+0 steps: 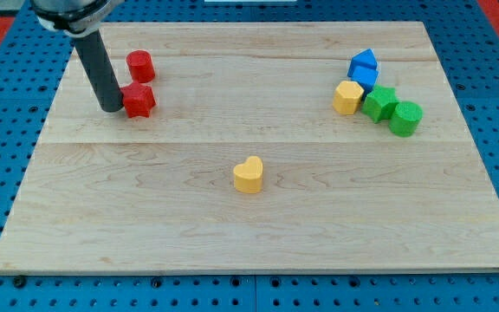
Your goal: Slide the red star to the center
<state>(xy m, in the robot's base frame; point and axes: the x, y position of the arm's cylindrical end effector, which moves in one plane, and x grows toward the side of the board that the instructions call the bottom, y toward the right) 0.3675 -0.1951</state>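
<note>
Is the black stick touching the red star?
Touching: the camera view shows my tip pressed against the red star on the view's left side, no gap.

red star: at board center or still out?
Out. The red star-shaped block sits near the wooden board's upper left, touching my tip; the yellow heart-shaped block is nearer the centre.

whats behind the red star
Toward the view's top from the red star stands the red cylinder, a little apart. My tip sits against the star's left side. The rod hides a strip of board behind it.
</note>
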